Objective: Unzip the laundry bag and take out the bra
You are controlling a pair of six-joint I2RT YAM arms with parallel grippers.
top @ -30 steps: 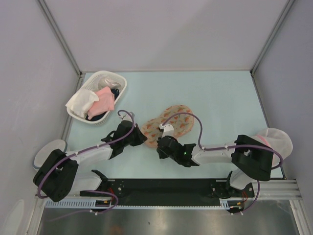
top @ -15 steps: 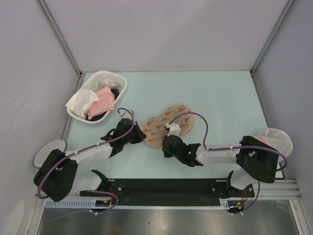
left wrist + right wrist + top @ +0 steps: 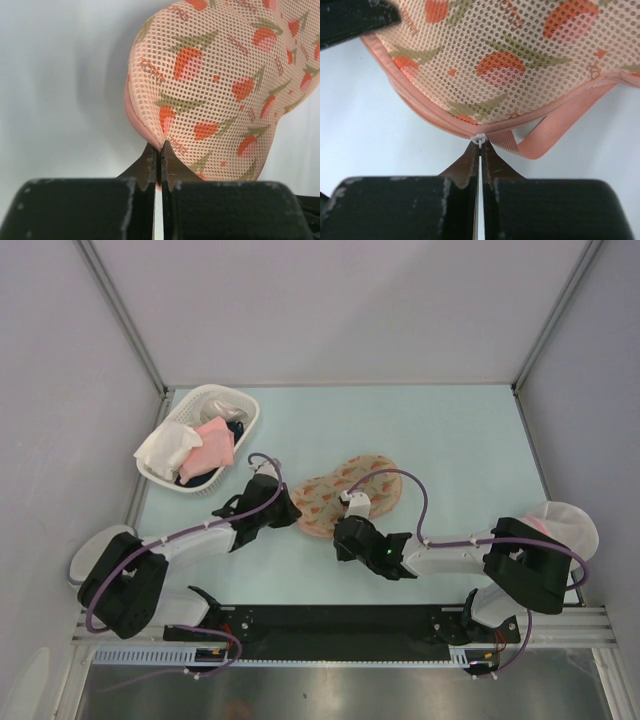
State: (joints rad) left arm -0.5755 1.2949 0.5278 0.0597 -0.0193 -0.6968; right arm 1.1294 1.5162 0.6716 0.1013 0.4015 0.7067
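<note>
Left pincer [image 3: 159,148] crept toward 1 o'clock, pinching the laundry bag [image 3: 215,75] edge; right pincer [image 3: 480,145] grips the zipper pull [image 3: 479,136], which I'd draw steadily.

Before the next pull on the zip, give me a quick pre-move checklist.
1. Left gripper shut on the laundry bag edge: ok.
2. Right gripper pinching the white zipper pull: ok.
3. Pink loop outside the right jaws, beside the pull: ok.
4. Bag lying on the table, apart from the basket: ok.
5. How far the zip is open: cannot tell.
6. Bra showing at the bag's edge: not ok, none visible.
</note>
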